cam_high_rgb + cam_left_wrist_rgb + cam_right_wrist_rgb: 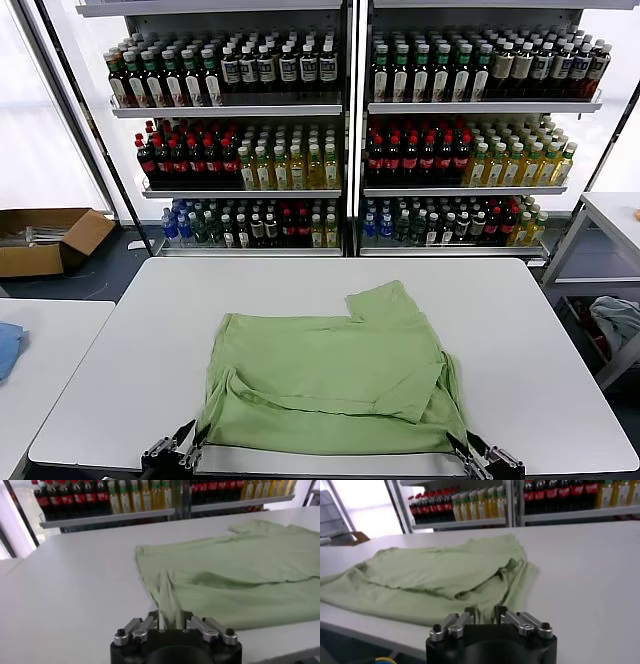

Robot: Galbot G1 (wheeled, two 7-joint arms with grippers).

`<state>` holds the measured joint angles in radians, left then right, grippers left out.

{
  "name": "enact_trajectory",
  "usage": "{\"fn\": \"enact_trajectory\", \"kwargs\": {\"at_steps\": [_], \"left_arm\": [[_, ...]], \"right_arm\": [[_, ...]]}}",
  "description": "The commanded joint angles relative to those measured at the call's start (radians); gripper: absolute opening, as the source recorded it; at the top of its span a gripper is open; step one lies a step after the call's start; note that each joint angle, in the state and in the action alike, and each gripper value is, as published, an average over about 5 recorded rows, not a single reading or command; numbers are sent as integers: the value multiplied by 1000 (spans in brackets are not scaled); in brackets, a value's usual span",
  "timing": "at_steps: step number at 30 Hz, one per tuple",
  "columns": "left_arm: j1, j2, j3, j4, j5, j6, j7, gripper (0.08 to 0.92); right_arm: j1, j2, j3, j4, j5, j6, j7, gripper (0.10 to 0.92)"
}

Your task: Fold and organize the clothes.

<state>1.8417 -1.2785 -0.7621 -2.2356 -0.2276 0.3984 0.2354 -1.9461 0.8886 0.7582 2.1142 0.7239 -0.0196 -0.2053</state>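
The light green shirt (330, 375) lies partly folded on the white table (520, 320), one sleeve pointing toward the shelves. Its near edge stops just short of the table's front edge. My left gripper (170, 455) is at the shirt's near left corner. In the left wrist view the shirt (240, 565) runs down in a strip of cloth between the parted fingers of the left gripper (171, 616). My right gripper (485, 460) is at the near right corner. In the right wrist view the shirt (435, 572) has its hem lying between the spread fingers of the right gripper (484, 612).
Shelves of bottles (350, 130) stand behind the table. A cardboard box (45, 240) sits on the floor at the left. A blue cloth (8, 345) lies on the left side table. A grey-blue cloth (620, 320) hangs at the right.
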Motion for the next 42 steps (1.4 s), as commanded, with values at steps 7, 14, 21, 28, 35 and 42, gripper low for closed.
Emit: {"fn": "enact_trajectory", "kwargs": {"at_steps": [7, 14, 21, 28, 35, 42], "left_arm": [[-282, 74, -14, 130, -181, 22, 49, 647], [-496, 193, 85, 322, -250, 27, 104, 807], [-674, 259, 196, 516, -268, 14, 126, 823], [-812, 264, 266, 653, -314, 3, 134, 823], [-893, 248, 301, 757, -313, -9, 127, 823], [-927, 204, 338, 831, -289, -22, 112, 823]], "right_arm": [[507, -83, -56, -202, 156, -138, -64, 719], [921, -77, -277, -463, 8, -270, -212, 820], [1211, -1, -506, -716, -30, -347, -235, 823], [1362, 71, -622, -874, -51, -369, -225, 823], [1468, 134, -703, -1070, -88, -335, -234, 823], [1468, 176, -714, -1094, -108, -323, -229, 823]]}}
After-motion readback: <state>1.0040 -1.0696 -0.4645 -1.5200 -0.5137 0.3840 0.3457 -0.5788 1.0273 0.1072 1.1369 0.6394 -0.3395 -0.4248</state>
